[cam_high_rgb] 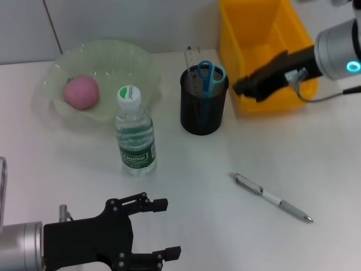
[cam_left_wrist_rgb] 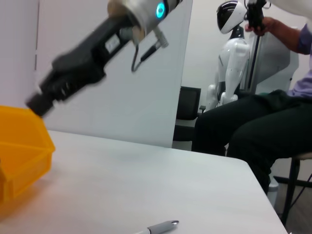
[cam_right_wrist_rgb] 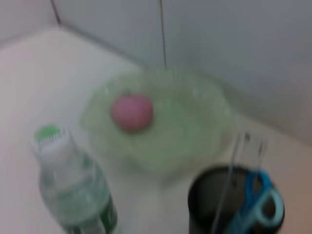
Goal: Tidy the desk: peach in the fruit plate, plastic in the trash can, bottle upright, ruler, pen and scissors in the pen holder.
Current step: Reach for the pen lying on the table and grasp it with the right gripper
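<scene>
mostly tidied: peach (cam_high_rgb: 80, 92) sitting in fruit plate (cam_high_rgb: 138, 62), bottle (cam_high_rgb: 134, 134) standing upright, scissors (cam_high_rgb: 210, 74) in pen holder (cam_high_rgb: 203, 112). pen (cam_high_rgb: 272, 197) lying loose on desk. right gripper (cam_high_rgb: 248, 86) hovering by trash can (cam_high_rgb: 260, 34), jaws unreadable. left gripper (cam_high_rgb: 158, 228) waiting near edge, jaws spread.

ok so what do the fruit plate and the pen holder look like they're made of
The fruit plate looks like translucent pale green plastic or glass, since the table shows faintly through its scalloped rim. The pen holder appears to be black metal mesh with a matte finish: fine perforations show along its wall.
</scene>
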